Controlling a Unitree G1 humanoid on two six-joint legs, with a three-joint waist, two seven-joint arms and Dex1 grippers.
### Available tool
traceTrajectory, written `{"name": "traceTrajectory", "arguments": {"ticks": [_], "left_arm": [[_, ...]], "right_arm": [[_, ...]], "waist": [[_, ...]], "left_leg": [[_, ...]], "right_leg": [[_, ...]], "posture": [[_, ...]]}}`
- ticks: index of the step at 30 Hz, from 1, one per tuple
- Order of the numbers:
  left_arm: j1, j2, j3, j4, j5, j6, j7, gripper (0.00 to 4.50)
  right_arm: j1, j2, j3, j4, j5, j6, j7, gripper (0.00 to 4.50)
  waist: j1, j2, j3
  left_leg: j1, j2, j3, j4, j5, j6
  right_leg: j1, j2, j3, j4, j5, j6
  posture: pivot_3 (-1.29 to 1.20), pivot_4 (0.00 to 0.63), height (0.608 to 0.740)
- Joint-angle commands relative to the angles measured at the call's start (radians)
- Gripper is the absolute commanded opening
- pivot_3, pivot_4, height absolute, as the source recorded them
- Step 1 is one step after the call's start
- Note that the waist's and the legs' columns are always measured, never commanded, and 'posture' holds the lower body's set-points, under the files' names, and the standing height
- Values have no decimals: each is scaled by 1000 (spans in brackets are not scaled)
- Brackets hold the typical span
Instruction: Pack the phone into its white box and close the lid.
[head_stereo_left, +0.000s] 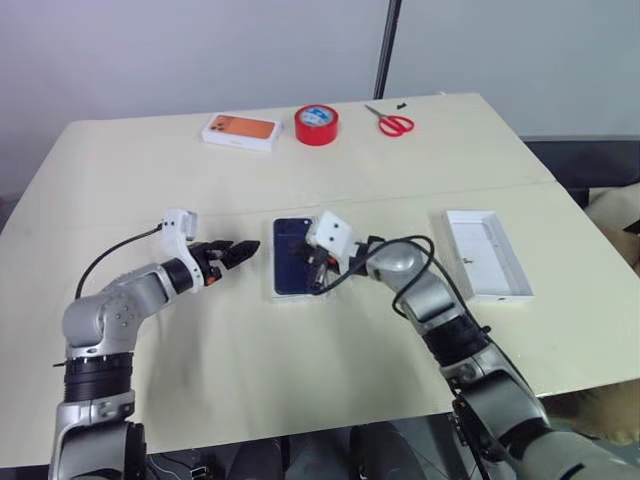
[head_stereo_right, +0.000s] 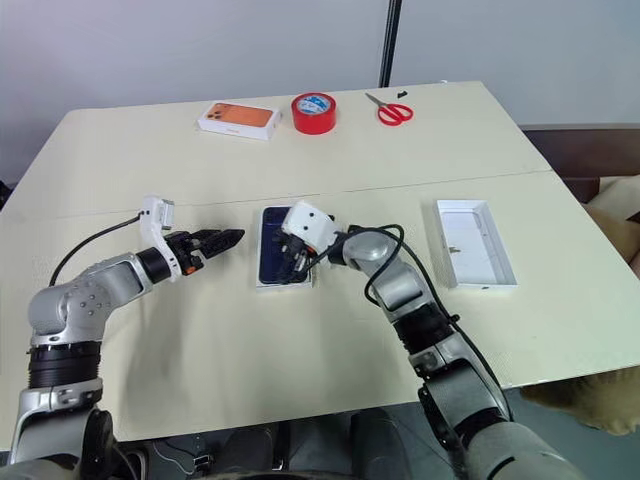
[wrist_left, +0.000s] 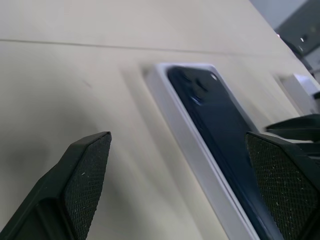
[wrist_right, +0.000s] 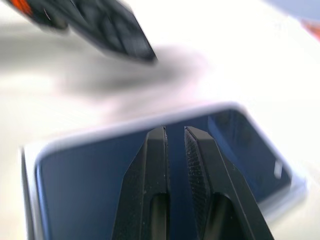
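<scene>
The phone (head_stereo_left: 292, 255) lies flat in the white box (head_stereo_right: 262, 283) in the middle of the table (head_stereo_left: 300, 350). The right gripper (wrist_right: 175, 135) hovers over it, fingers almost shut (holding nothing). The left gripper (head_stereo_left: 240, 250) waits just left, fingers wide. The lid (head_stereo_left: 487, 255) lies well right.

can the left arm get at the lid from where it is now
Probably not easily. The lid lies open side up far out on the table's right side, while the left gripper is left of the phone, with the right gripper and its arm between.
</scene>
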Motion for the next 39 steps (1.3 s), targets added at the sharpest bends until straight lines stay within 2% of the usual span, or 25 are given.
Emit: {"name": "traceTrajectory", "arguments": {"ticks": [1, 7, 16, 23, 29, 36, 37, 39], "left_arm": [[-34, 8, 77, 63, 17, -52, 54, 4500], [-48, 24, 114, 143, 50, -100, 88, 4500], [-22, -1, 106, 75, 38, -83, 95, 4500], [-55, -5, 96, 94, 40, -73, 91, 4500], [-68, -24, 70, 94, 37, -68, 76, 4500], [-51, -16, -15, 70, 81, -87, 26, 4500], [-51, -13, -18, 73, 82, -76, 27, 4237], [-31, 16, -95, 57, 171, -151, 8, 3570]], "right_arm": [[-45, 32, 42, 51, -40, -45, -11, 617], [-101, 67, 95, 167, -94, -80, -9, 617], [-83, 12, 88, 227, -127, -83, 7, 617], [-44, -25, 64, 173, -108, -47, 25, 617], [-27, -10, -50, 33, 16, 54, 28, 617], [9, -111, -138, -77, 49, 127, 18, 617], [19, -135, -154, -89, 55, 136, 22, 562], [63, -194, -189, -118, 71, 151, 36, 20]], "waist": [[-1, 0, 0], [-2, 0, 0], [0, 0, 0], [2, 0, -1], [1, 0, 0], [3, 0, 0], [3, 0, 0], [5, 0, 0]], "left_leg": [[0, 0, 0, 0, 0, 0], [0, 0, 0, 0, 0, 0], [0, 0, 0, 0, 0, 0], [0, 0, -1, 0, 0, 0], [0, 0, 0, 0, 0, 0], [0, 0, 0, 0, 0, 0], [0, -1, 0, 0, 0, 0], [0, 0, 0, 0, 0, 0]], "right_leg": [[0, 0, 0, 0, 0, 0], [0, 0, 0, 0, 0, 0], [0, -1, 0, 1, 0, 0], [0, -1, 0, 1, 0, 0], [0, -1, 0, 1, 0, 0], [0, -1, 0, 1, 0, 0], [0, -1, 0, 1, 0, 0], [0, -1, 0, 1, 0, 0]], "posture": [[0, 150, 740], [0, 150, 740], [0, 150, 740], [0, 150, 740], [0, 150, 740], [0, 150, 740], [0, 150, 740], [0, 150, 740]]}}
